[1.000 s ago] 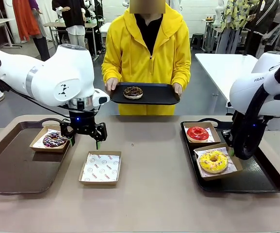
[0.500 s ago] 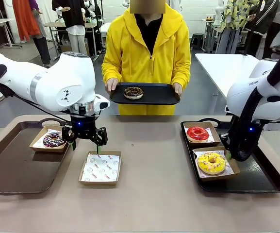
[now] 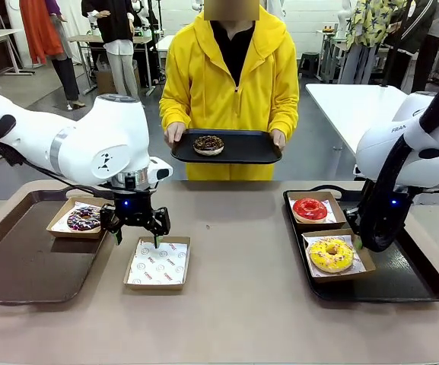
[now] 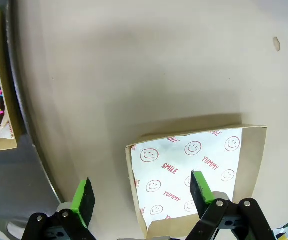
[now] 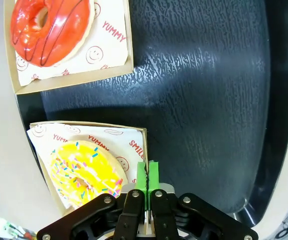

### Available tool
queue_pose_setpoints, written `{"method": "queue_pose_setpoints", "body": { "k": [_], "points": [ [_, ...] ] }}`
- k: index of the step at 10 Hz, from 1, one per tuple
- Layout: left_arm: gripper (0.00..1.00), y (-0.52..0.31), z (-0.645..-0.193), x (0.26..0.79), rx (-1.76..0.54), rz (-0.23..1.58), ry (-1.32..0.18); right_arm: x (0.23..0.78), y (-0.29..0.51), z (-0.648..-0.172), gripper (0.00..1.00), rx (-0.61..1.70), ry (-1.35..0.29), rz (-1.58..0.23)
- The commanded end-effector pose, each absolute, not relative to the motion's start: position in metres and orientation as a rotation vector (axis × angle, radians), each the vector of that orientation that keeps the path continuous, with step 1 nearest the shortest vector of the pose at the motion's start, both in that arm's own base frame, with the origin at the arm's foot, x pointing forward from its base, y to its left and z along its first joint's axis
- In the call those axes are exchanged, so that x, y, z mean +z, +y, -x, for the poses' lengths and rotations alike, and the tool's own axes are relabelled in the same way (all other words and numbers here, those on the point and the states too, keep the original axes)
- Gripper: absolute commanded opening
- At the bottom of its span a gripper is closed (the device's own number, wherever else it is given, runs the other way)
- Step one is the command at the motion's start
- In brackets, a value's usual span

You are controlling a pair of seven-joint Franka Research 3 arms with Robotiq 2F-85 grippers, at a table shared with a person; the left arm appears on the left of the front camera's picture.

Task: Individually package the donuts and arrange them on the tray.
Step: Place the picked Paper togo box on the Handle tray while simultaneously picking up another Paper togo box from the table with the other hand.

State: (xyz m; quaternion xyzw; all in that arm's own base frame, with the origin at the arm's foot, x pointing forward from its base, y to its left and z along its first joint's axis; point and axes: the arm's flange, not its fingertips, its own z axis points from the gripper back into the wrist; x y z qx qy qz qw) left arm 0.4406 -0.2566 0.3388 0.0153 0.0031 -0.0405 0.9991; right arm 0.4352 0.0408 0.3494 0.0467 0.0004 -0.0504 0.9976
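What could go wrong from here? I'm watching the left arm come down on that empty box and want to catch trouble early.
1. The left gripper is open with one of its fingers over the empty box and the other outside, so it may crush or tip the thin wall.
2. The right gripper is pinched shut on the rim of the yellow donut's box; a pull could tilt it and slide the donut.

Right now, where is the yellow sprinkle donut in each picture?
Front view: the yellow donut sits in its paper-lined box at the near right, on the black tray.
Left wrist view: not in it.
Right wrist view: the yellow donut is at the lower left, just beside the shut right gripper.
Shared landmark: the red donut in the box next to it, at the top left of the right wrist view.
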Motion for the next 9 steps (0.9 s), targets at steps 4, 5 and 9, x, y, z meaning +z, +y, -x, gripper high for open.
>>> {"method": "queue_pose_setpoints", "body": {
  "k": [4,5,9],
  "points": [
    [1.0,-0.25,-0.413,0.335,-0.009,0.057,-0.042,0.348,0.036,-0.439,0.01,-0.1,-0.001,-0.147],
    [1.0,-0.251,-0.411,0.337,-0.013,0.053,-0.042,0.348,0.036,-0.439,0.01,-0.1,0.002,-0.15],
    [0.0,-0.251,-0.411,0.337,-0.012,0.014,-0.003,0.348,0.034,-0.439,0.65,-0.105,0.027,-0.162]
  ]
}}
